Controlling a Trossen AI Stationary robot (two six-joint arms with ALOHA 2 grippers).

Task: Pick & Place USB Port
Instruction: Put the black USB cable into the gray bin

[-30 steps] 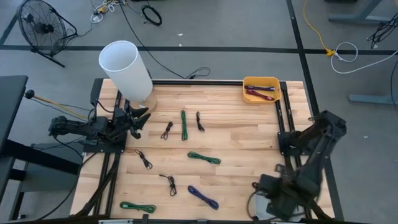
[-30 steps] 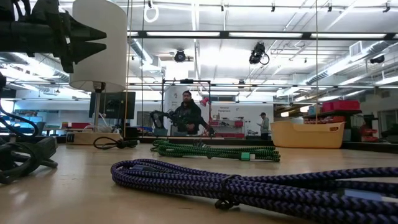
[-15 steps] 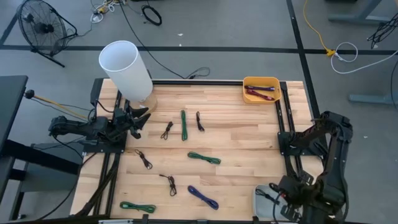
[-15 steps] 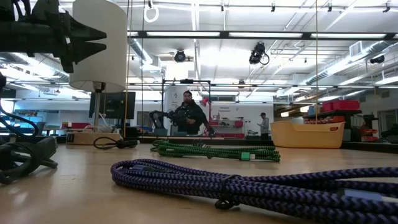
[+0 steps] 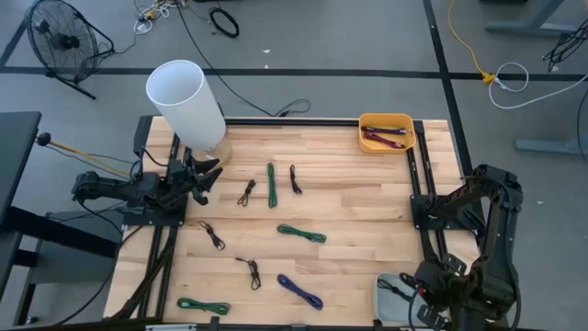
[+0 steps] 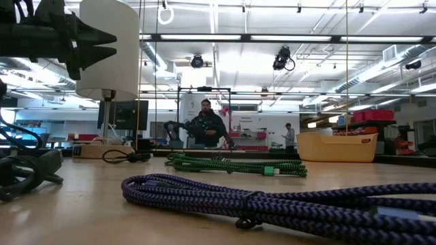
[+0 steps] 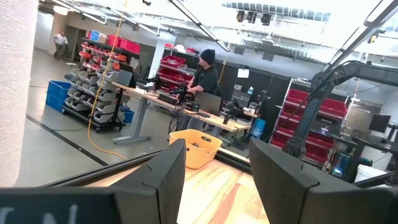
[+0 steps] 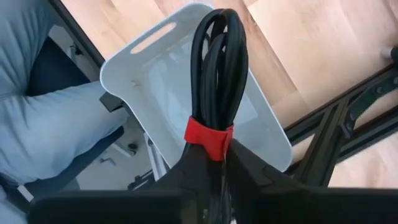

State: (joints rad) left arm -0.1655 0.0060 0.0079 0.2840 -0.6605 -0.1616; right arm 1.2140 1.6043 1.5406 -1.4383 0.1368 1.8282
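My right gripper (image 8: pixel 216 157) is at the table's near right corner (image 5: pixel 430 311), holding a coiled black cable (image 8: pixel 217 68) bound with a red tie (image 8: pixel 208 140). The coil sticks out past the fingers over a white tray (image 8: pixel 155 74), which also shows in the high view (image 5: pixel 390 292). My left gripper (image 5: pixel 209 171) waits open and empty at the table's left edge beside a white cylinder (image 5: pixel 188 101). Several cable bundles lie flat on the table: black (image 5: pixel 246 191), green (image 5: pixel 272 184) and purple (image 5: pixel 300 291). My right gripper pinches the black cable coil between its two fingers (image 8: pixel 193 167), at the end just behind the red tie (image 8: pixel 210 149). The fingers lie along the coil. The looped end (image 8: pixel 219 25) points away from the gripper over the tray; whether it touches the tray I cannot tell.
A yellow bin (image 5: pixel 387 131) with red and purple cables stands at the far right corner. More cables lie on the table: green (image 5: pixel 301 233), green (image 5: pixel 203 305), black (image 5: pixel 212 235), black (image 5: pixel 249 271). A seated person in grey (image 8: pixel 43 124) is right beside the tray.
My right gripper has gone toward the table's near right corner with the black cable, opening slightly, and the white tray now shows bare in the high view. In the last half second it has kept almost still.
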